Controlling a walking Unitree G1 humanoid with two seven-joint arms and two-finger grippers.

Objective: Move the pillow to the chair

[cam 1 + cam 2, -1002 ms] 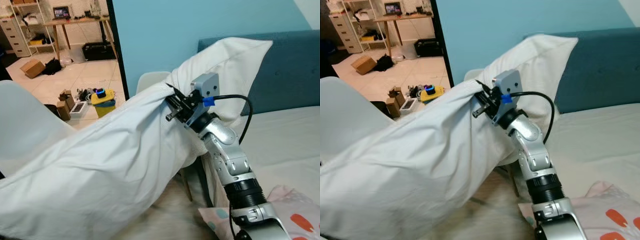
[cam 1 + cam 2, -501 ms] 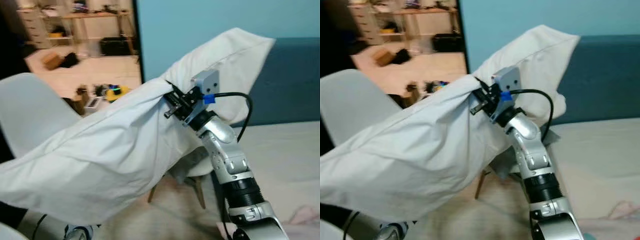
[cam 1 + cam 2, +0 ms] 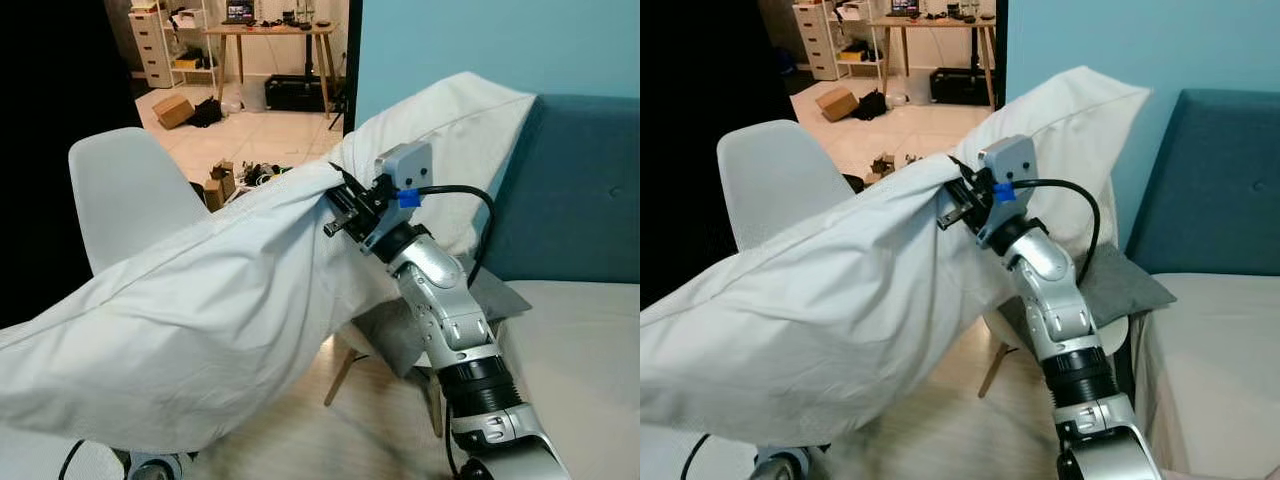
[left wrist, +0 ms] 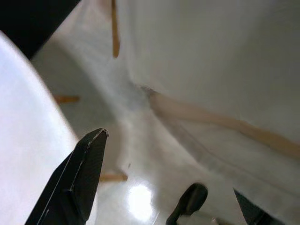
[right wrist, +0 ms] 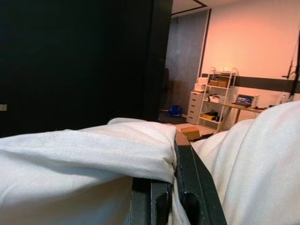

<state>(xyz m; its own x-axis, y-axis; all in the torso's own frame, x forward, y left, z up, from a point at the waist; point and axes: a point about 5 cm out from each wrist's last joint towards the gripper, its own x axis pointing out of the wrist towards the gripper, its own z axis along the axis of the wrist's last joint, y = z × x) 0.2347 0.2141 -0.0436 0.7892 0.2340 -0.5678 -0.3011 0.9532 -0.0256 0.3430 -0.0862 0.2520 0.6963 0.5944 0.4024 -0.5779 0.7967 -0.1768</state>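
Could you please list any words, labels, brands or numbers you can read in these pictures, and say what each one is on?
No text can be read in any view.
Cardboard box on the far floor: any print is too small to read.
Laptop screen on the desk: too small and blurred.
White pillow, right gripper and white chair: no markings seen.

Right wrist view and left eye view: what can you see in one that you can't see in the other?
The right wrist view alone shows, up close, a fold of the pillow pinched against a black finger of the right gripper. The left eye view alone shows the white chair, the grey cushion and the blue headboard. Both show the white pillow and the far room with its wooden desk.
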